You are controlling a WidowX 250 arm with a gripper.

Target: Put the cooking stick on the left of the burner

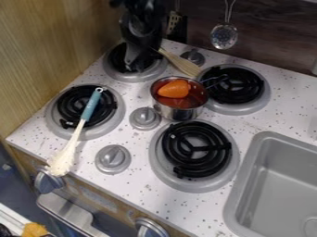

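The black gripper (140, 52) hangs over the back left burner (135, 74), at the upper left of the camera view. Just right of it lies a wooden cooking stick (180, 62), slanting down to the right between the two back burners, its narrow end close to the gripper. Whether the gripper touches that end, I cannot tell. A second stick, with a blue handle (91, 105) and a whitish head (61, 162), lies across the front left burner (57, 126); its head reaches the counter's front edge.
A metal pot (180, 113) with red contents and an orange item (174, 89) stands mid-counter. Around it are the back right burner (240, 109), the front right burner (197, 184) and knobs (144, 118). A grey sink (248, 173) is at right, a wooden wall (49, 51) at left.
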